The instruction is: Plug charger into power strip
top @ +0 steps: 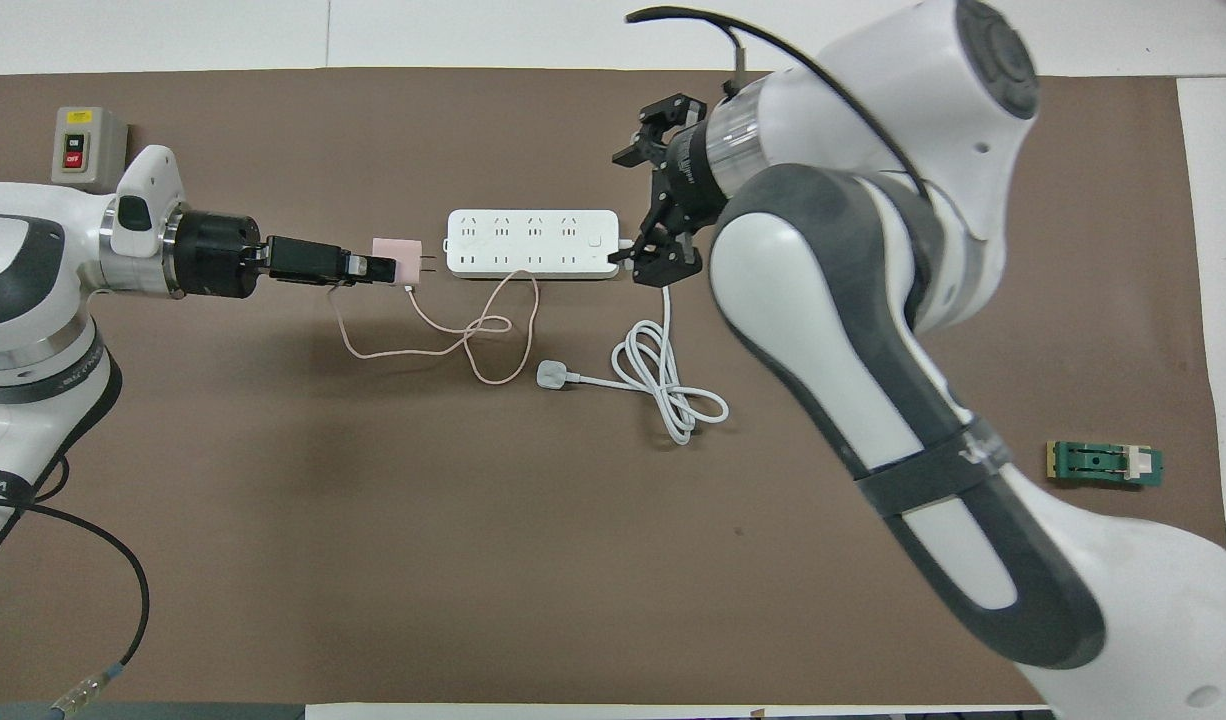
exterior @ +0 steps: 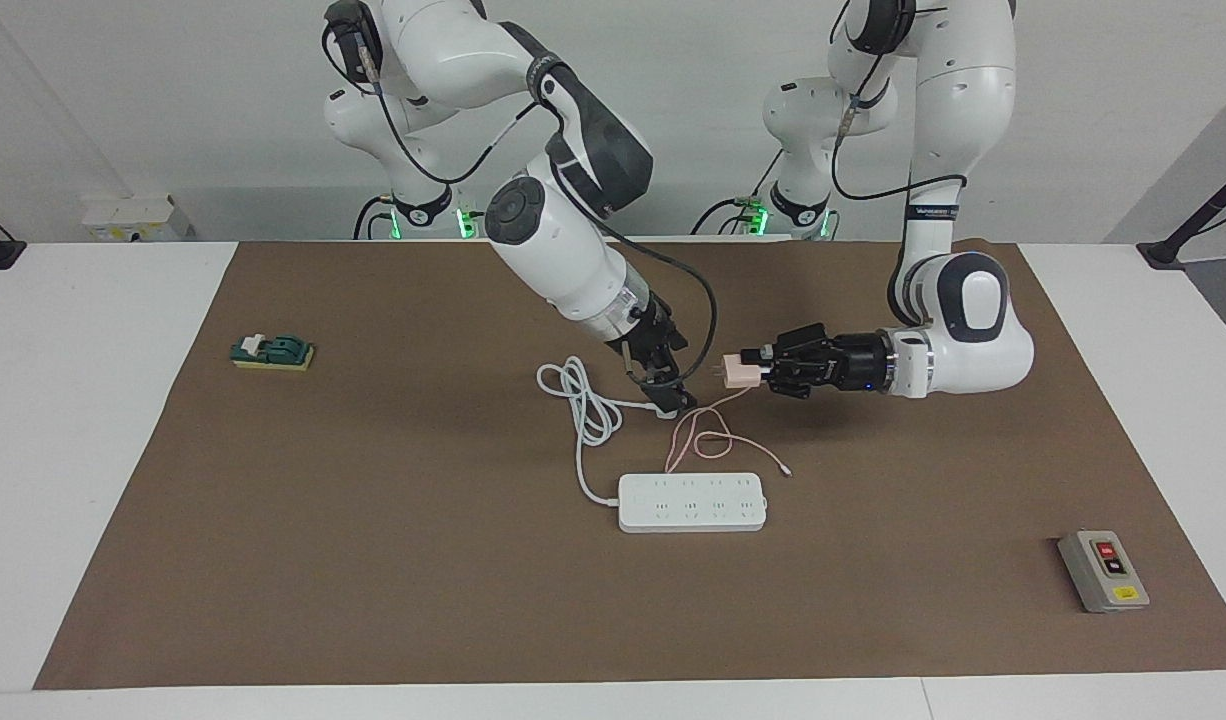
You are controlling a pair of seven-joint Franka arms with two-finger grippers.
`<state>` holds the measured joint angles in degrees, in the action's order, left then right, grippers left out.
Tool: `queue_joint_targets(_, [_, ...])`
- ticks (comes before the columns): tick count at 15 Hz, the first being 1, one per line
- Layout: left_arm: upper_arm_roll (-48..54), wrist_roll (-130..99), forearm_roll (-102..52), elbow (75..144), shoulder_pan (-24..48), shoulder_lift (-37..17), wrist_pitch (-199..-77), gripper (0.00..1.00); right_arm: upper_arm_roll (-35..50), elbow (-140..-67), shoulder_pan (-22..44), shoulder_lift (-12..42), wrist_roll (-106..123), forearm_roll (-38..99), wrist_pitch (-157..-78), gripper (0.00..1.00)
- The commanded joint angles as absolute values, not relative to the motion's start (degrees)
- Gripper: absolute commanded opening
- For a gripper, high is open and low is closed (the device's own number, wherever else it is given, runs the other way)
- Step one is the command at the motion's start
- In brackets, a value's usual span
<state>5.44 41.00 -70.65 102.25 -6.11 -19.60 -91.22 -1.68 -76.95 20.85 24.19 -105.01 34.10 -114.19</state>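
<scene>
- The small pale pink cube-shaped charger (exterior: 741, 371) is clamped in the left gripper (exterior: 763, 372) and held in the air with the arm laid horizontal; its two metal prongs point sideways toward the right arm, not down at the sockets.
- That hold probably suits a carry or regrasp; the prongs would need turning downward before insertion.
- The charger's thin pink cable (exterior: 708, 437) hangs down and is looped on the brown mat (exterior: 373, 560), nearer to the robots than the strip.
- The long flat white power strip (exterior: 692, 502) lies flat on the mat, sockets facing up, none occupied, so it is ready to be plugged from above.
- The right gripper (exterior: 670, 397) is held high above the mat, clear of the white three-pin plug (top: 552, 375) and its coiled thick white cord (exterior: 583, 400); whether it is clenched or released cannot be told.
- A grey box with red and black buttons (exterior: 1103, 570) and a small green block (exterior: 273, 351) are left at the mat's ends, well apart from the work.
</scene>
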Motion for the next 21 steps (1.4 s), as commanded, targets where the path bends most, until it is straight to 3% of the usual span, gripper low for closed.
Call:
queue_joint_targets(1, [5.45,40.78,-61.04,96.79,-6.94,-19.6,-91.31,0.01,-1.23,-77.17,15.31,21.98,-103.29,34.19,-110.84,1.0])
queue_joint_targets(7, [5.8,42.62,-34.22,89.22,-1.25,-19.95,-96.22,0.0,-1.32,-77.17,6.86,19.43,-83.1,28.85,-102.67,1.0])
queue_joint_targets(16, [5.89,67.75,-9.25,89.65,8.87,-21.27,-116.53,0.0,-1.32,-77.69,2.2,14.33,-36.35,10.04,-90.89,1.0])
queue_joint_targets(21, [5.89,67.94,0.13,89.82,12.56,-22.58,-122.24,0.0,-1.23,-84.0,-1.93,5.56,-7.24,4.48,-90.44,1.0])
